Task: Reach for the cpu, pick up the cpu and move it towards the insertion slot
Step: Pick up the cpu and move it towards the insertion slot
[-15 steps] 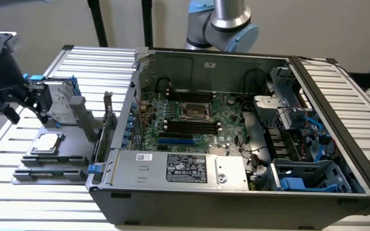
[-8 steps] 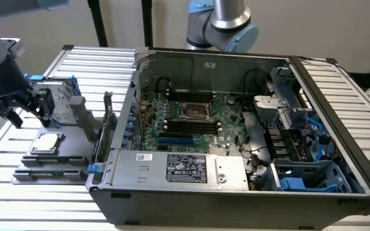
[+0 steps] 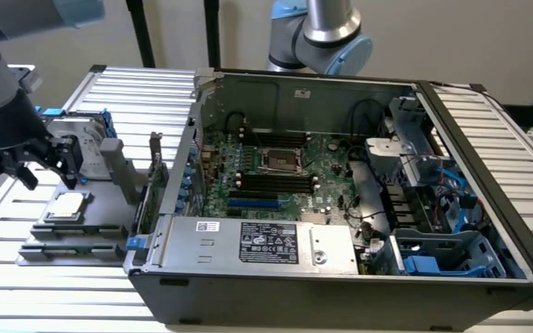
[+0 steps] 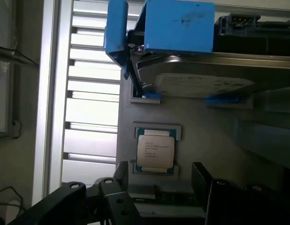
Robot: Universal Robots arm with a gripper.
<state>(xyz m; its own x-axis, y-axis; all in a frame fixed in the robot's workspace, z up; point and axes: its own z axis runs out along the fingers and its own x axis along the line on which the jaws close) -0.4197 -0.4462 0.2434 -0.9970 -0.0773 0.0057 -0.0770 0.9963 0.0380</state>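
Gripper (image 3: 49, 177) hangs over the grey fixture tray (image 3: 72, 239) at the exterior view's left, outside the open computer case (image 3: 341, 295). Its jaws stand wide apart and I see nothing between them. The cpu (image 3: 67, 206) lies flat in its seat on this tray, just under the fingertips and a little to the exterior view's right of them; nothing touches it. In the wrist view its shiny top sits close in front of the two dark fingers (image 4: 200, 174), about midway across the gap, with its edges square to them, and the hard drive (image 4: 201, 84) with blue brackets is beyond it. As I judge it, the cpu is almost straight below the gripper, only a small offset to correct. The insertion slot (image 3: 283, 159) is on the motherboard (image 3: 333, 156) inside the case, well apart toward the exterior view's right, and its dark centre looks unoccupied
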